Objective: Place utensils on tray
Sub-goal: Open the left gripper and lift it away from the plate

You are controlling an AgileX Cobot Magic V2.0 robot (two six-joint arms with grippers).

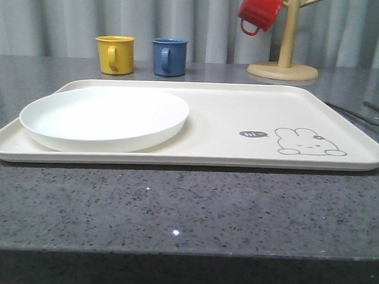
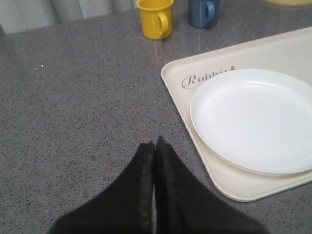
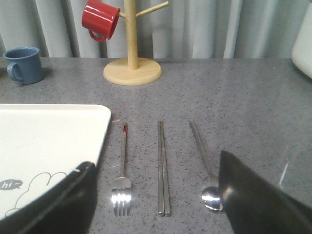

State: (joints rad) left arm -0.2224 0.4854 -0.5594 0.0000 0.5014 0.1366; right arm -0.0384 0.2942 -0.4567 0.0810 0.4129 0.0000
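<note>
We see 3 utensils lying side by side on the grey surface, just beside the tray, and none is on it yet. They are a fork, a pair of chopsticks and a spoon. The tray already holds a white plate on its left part, so the free room is near the rabbit drawing.

Our right gripper hangs above the cutlery with its jaws spread wide and nothing in them. Our left gripper sits over the bare surface with its jaws pressed together, holding nothing.

We think the thin, flat metal could slip out of the jaws, because it lies flush on the hard surface. The 2 chopsticks touch each other, so we might lift only 1 or knock them apart. The fork lies closest to the tray rim, so a low reach could bump it.

We can read "hi" in a small bubble by the rabbit, and "Rabbit" in curly script, partly hidden by the plate
</note>
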